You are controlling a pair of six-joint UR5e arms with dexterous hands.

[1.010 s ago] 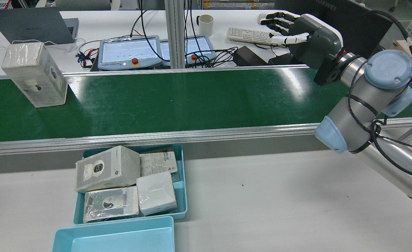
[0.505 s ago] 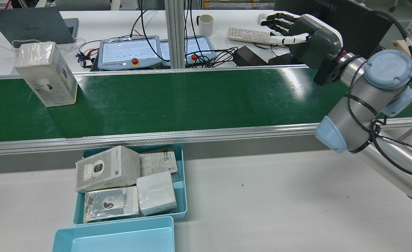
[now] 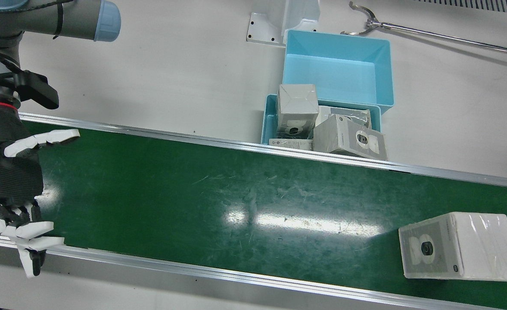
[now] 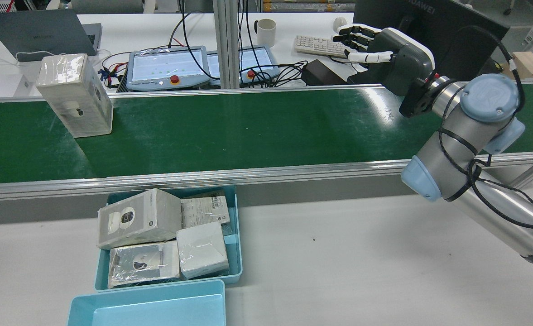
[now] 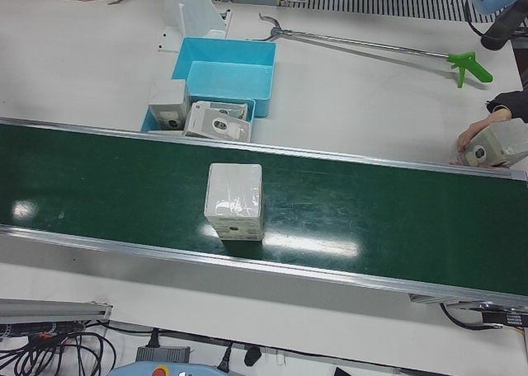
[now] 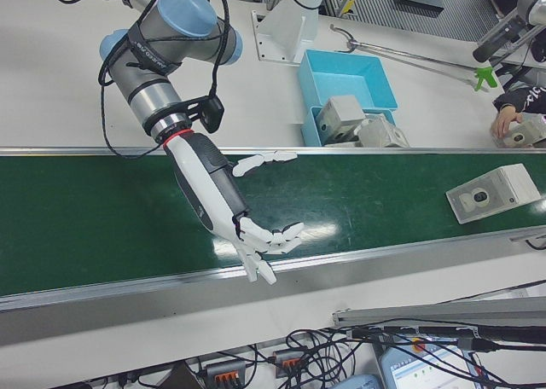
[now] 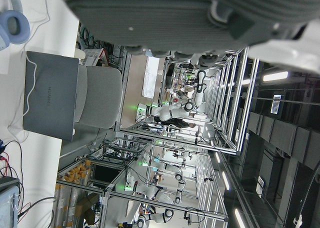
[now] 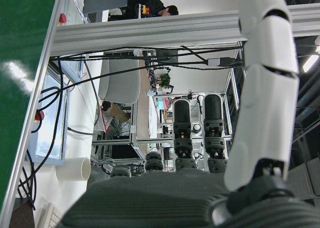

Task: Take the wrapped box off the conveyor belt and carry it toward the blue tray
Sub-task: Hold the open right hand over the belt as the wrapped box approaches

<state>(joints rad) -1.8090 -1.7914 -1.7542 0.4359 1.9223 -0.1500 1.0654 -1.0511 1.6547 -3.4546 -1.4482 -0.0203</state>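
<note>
As the wrapped box (image 4: 75,95) is riding along the conveyor belt (image 4: 248,131) nearer than a second ago, waiting well apart with right hand (image 4: 369,47) spread, empty; left hand's fingers hidden.

Left hand (image 7: 200,18) underside fills top — open laptop (image 7: 50,95), grey chair (image 7: 97,98) below.
</note>
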